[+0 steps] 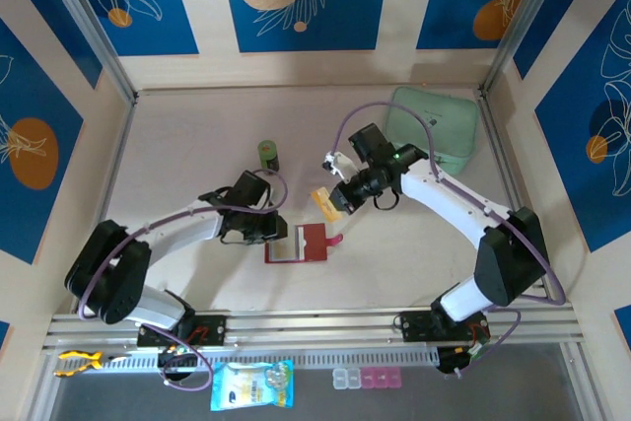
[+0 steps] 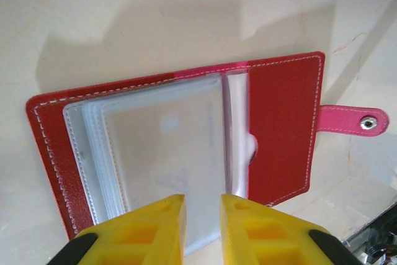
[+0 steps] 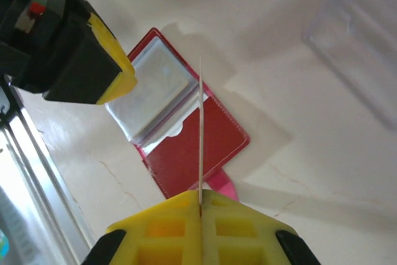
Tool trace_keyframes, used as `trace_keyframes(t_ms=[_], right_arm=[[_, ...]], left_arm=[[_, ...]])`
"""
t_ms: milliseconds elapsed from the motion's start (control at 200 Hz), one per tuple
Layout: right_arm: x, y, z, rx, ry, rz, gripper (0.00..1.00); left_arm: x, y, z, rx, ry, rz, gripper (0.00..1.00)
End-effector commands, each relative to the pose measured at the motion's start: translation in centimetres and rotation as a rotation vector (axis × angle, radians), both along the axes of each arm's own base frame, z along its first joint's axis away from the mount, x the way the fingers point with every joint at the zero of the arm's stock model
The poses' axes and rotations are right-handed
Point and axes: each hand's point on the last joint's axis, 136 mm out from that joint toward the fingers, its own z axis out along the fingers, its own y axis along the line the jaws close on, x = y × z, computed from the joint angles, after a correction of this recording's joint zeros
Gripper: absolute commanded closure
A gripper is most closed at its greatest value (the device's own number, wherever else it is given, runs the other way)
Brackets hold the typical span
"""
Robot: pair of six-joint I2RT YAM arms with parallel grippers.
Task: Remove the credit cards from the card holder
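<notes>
**Fig.** A flat red card holder (image 1: 301, 244) is lying open on the pale table (image 1: 177, 145), its greyish clear sleeves (image 2: 161, 147) fanned out. The left gripper (image 2: 203, 206) is hovering at the holder's sleeve edge with its yellow fingers narrowly apart and pinching nothing, probably placed to steady the sleeves. The right gripper (image 3: 200, 202) is clamping a thin yellow-orange rectangular credit card (image 1: 322, 202) edge-on, raised just beyond the holder's far edge. Whether more cards are sitting in the sleeves cannot be told. A mint-green zip pouch (image 1: 434, 125), a small dark-green cylinder (image 1: 268, 155) and a clear plastic box (image 3: 356, 35) are lying beyond the holder and obstructing nothing.
</notes>
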Motion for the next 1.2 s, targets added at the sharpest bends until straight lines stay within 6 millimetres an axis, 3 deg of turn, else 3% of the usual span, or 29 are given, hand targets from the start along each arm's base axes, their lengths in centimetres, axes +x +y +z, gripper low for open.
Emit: trace_keyframes(t_ms=[0,100,255,625,870,1195], right_arm=[[0.6,-1.1,-0.7,-0.140,-0.136,0.270,1.00],[2.3,-1.4,-1.2,-0.255,-0.242,0.403,1.00],[5.6,-0.5,-0.1,-0.283,-0.266,0.480,1.00],[10.5,0.2,-2.4,-0.373,-0.227,0.582,1.00],[12.2,-0.6,-4.1,-0.403,-0.174,0.589,1.00],[11.7,-1.3,-7.0,-0.422,-0.111,0.616,1.00]], left_arm=[[0.8,0.5,1.8,-0.007,-0.035,0.000,0.77],[1.3,1.1,2.2,-0.011,-0.050,0.017,0.77],[1.9,2.1,2.8,-0.010,-0.056,0.044,0.76],[3.3,3.2,3.4,-0.034,-0.066,0.097,0.74],[3.7,3.3,3.1,-0.051,-0.049,0.098,0.74],[3.5,3.7,3.1,-0.057,-0.044,0.108,0.74]])
